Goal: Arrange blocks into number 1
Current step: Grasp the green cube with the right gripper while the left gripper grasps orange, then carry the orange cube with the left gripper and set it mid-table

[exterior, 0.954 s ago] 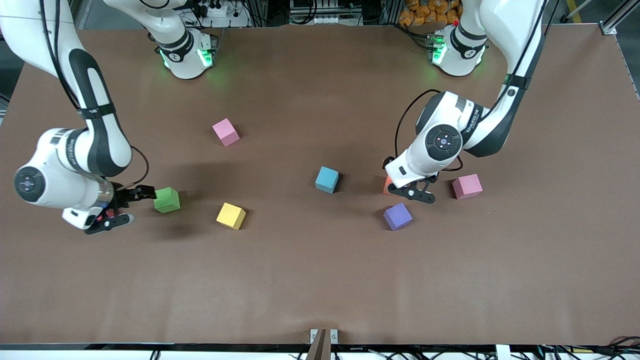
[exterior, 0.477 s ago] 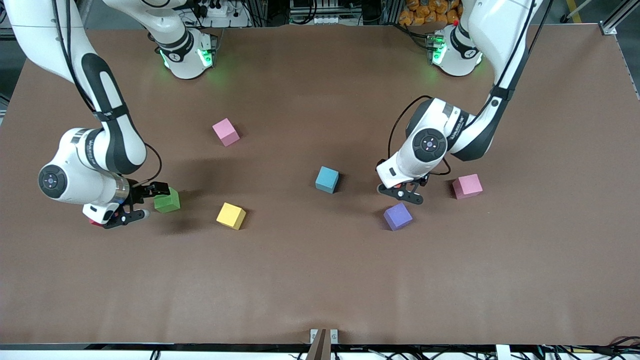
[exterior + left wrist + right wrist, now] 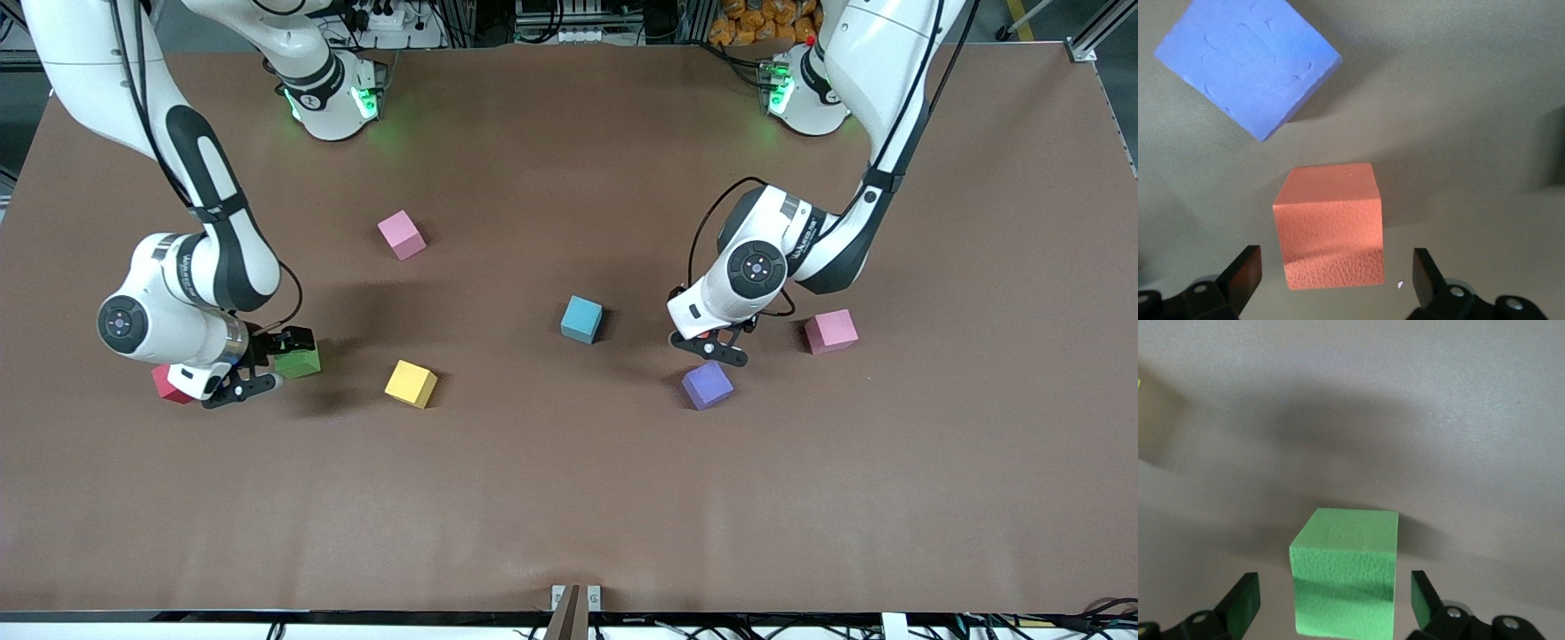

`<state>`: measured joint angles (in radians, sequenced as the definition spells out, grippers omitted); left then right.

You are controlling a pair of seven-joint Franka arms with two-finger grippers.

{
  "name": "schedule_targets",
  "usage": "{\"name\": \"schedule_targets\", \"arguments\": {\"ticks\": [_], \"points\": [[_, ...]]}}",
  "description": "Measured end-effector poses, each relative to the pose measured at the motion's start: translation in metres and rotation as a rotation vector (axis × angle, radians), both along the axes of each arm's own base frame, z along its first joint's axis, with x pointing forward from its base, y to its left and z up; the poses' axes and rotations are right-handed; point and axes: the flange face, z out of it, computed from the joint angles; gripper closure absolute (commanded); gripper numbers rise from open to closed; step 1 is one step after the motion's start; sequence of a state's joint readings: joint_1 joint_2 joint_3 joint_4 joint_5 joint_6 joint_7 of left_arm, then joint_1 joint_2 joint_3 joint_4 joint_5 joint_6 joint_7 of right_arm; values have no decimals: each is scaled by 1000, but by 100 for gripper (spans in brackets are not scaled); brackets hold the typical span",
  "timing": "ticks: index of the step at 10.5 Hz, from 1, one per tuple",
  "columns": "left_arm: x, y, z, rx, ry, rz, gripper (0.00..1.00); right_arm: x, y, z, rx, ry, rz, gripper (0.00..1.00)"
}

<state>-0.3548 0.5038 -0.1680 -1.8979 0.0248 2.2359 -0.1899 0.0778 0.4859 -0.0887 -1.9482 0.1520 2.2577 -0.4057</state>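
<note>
1. Straddling green block (image 3: 1345, 577), R gripper (image 3: 264, 360) is sitting w/ jaws released, near the right arm's end.
2. L gripper (image 3: 1338, 283) is hanging released around orange block (image 3: 1331, 227), just beside purple block (image 3: 708, 384).
3. Yellow block (image 3: 411, 383) & light blue block (image 3: 581, 319) are lying between them, apart.

Both arms reach down from their bases with elbows bent and wrists low over the bench, the right gripper (image 3: 267, 366) and the left gripper (image 3: 714, 348) each with its 2 fingers spread wide apart.
</note>
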Motion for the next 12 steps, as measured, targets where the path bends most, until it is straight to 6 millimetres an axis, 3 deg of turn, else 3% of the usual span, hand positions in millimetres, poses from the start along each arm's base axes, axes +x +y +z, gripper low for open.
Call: {"name": "schedule_targets", "arguments": {"ticks": [2, 3, 4, 5, 7, 10, 12], "points": [[0, 0, -11, -2, 3, 3, 0, -2, 0, -13, -6, -9, -1, 1], [1, 1, -17, -2, 4, 4, 0, -3, -1, -20, -9, -8, -3, 12], [1, 0, -22, -3, 7, 8, 44, -3, -3, -24, -12, -7, -5, 27], [2, 0, -27, -2, 9, 17, 68, -3, -5, -26, -14, -5, -9, 36], [2, -1, -29, 5, 11, 52, 100, -2, -8, -24, -20, -6, -44, 39], [2, -11, -22, 25, -12, 116, 100, 7, -3, -7, -45, -27, -225, 39], [-6, -33, 1, 41, -28, 183, 100, 10, 9, 17, -56, -32, -348, 39]]}}
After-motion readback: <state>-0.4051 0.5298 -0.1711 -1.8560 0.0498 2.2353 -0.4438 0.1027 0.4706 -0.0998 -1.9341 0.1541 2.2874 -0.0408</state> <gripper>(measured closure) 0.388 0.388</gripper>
